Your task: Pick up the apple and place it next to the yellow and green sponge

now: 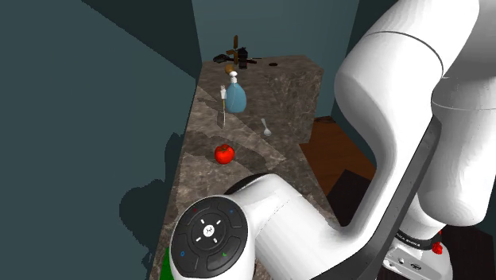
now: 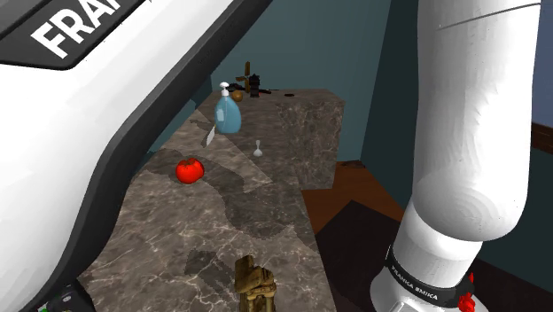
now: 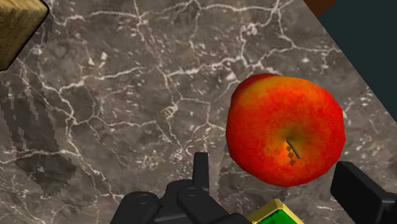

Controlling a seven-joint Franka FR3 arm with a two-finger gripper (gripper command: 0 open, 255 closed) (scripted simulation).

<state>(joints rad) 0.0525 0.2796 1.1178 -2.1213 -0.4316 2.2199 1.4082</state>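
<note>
A red tomato point(image 1: 224, 153) sits on the dark marble counter point(image 1: 270, 87), well apart from the arm in the shoulder view. It is also on the counter in the second exterior view. In the wrist view the apple point(image 3: 286, 130) shows red and orange, stem towards the camera. My gripper point(image 3: 273, 170) is open: one finger point(image 3: 200, 167) stands beside the apple with a gap, and the other finger point(image 3: 366, 191) is off its far side. Neither touches it. A corner of the yellow and green sponge point(image 3: 273, 213) peeks in close under the hand.
A blue spray bottle point(image 1: 235, 97) and a small pale spoon point(image 1: 266, 126) stand farther back on the counter, with dark clutter point(image 1: 236, 54) at its far end. A wooden object point(image 2: 253, 284) is near the front. A wooden corner point(image 3: 16, 28) lies off to the side. Dark teal walls border the counter.
</note>
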